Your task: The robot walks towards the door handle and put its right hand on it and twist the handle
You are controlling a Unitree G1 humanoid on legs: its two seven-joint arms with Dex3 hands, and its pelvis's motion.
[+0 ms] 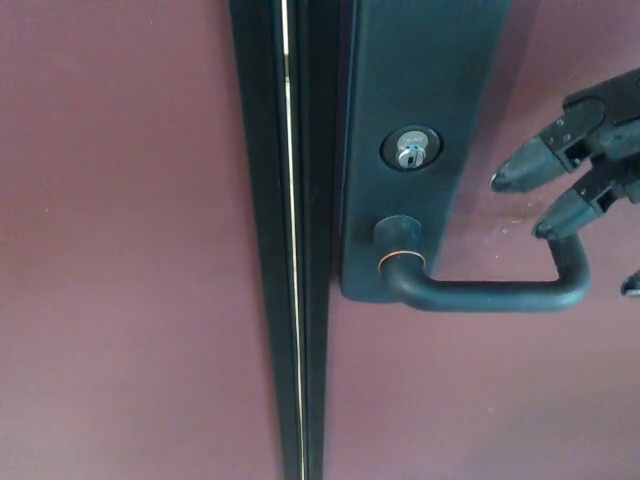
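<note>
Reaching in from the right edge, two thick black fingers (545, 158) of the robot's right hand (590, 165) are pointing toward the dark metal lever door handle (490, 292), spread apart and grasping nothing. The lower fingertip is sitting just above the upturned free end of the lever, near it or perhaps brushing it; contact is too fine to tell. The upper fingertip is hanging apart from the lever, over the maroon door panel (130, 250). A small dark tip, possibly the thumb, is peeking in to the right of the lever's bend. The lever itself is lying level, running from its round pivot out to its returned end, so the twist is not yet begun. Above the pivot, the silver keyhole cylinder (408, 152) is sitting in the tall dark backplate (415, 70), and beyond the pivot, on the side away from the hand, the black door edge strip (285, 240) is running vertically. The left hand is not showing. Judging from this, the risk is that only the lower finger is near the extreme end of the lever: pressing down from there could let it slide off the rounded bend, or closing too early could pinch air above the bar rather than wrapping it.
</note>
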